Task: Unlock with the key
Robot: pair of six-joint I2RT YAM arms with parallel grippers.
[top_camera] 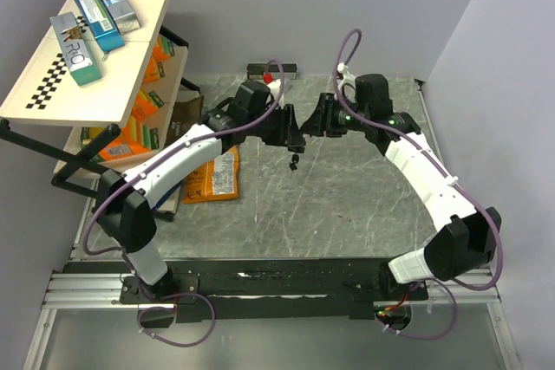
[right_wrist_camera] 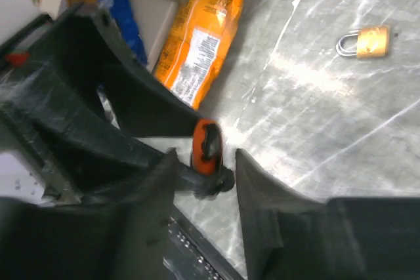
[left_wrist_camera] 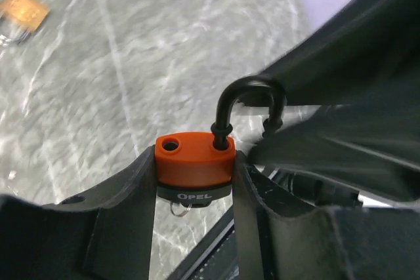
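My left gripper (left_wrist_camera: 194,170) is shut on the small orange-red padlock (left_wrist_camera: 193,157) and holds it above the table, in the middle of the top view (top_camera: 291,125). Its black shackle (left_wrist_camera: 250,105) stands up with one leg out of the body; that hole is empty. The key (top_camera: 295,160) hangs as a small dark cluster under the lock, and only its ring (left_wrist_camera: 178,208) shows in the left wrist view. My right gripper (right_wrist_camera: 205,165) (top_camera: 319,120) is open, its fingers either side of the shackle (right_wrist_camera: 214,181), right against the left gripper.
A small brass padlock (right_wrist_camera: 365,41) lies on the grey table and also shows in the left wrist view (left_wrist_camera: 23,9). An orange snack bag (top_camera: 215,181) lies left of centre. A shelf rack (top_camera: 87,58) with boxes stands at the far left. A dark block (top_camera: 271,69) sits at the back.
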